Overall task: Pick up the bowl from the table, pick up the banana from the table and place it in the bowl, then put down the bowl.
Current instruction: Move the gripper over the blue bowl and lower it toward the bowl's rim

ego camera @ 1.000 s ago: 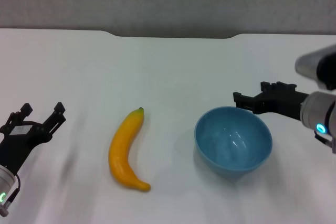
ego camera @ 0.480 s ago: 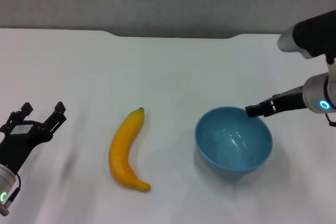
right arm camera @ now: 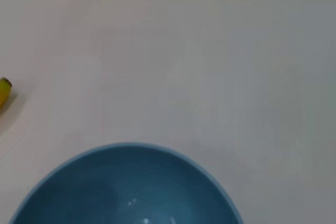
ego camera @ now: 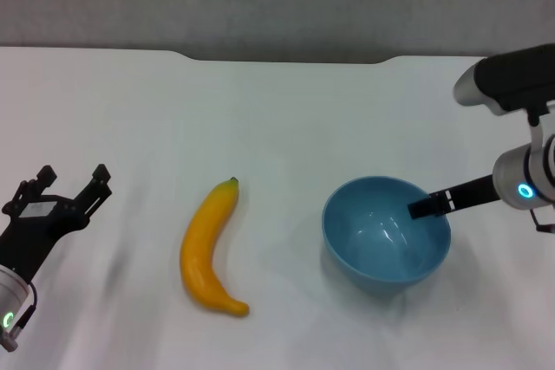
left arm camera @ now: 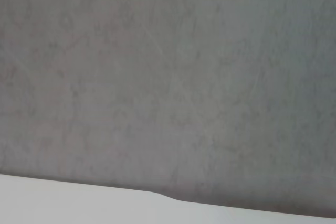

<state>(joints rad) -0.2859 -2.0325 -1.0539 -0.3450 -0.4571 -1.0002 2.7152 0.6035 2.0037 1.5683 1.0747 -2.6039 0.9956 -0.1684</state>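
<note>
Bowl [ego camera: 386, 230] and right gripper [ego camera: 421, 209] have just met: the gripper, behind the far rim a second ago, has turned and dropped until one dark finger [ego camera: 434, 205] reaches over the right-hand rim into the hollow. Its partner is hidden, so whether the jaws are wide or narrow cannot be told. The finger's reach over the rim suggests a rim grasp is being set up. The banana [ego camera: 208, 249] lies untouched well to that finger's left on the table [ego camera: 277, 119]. The left gripper [ego camera: 61, 192] hangs spread wide, well left of the banana.
</note>
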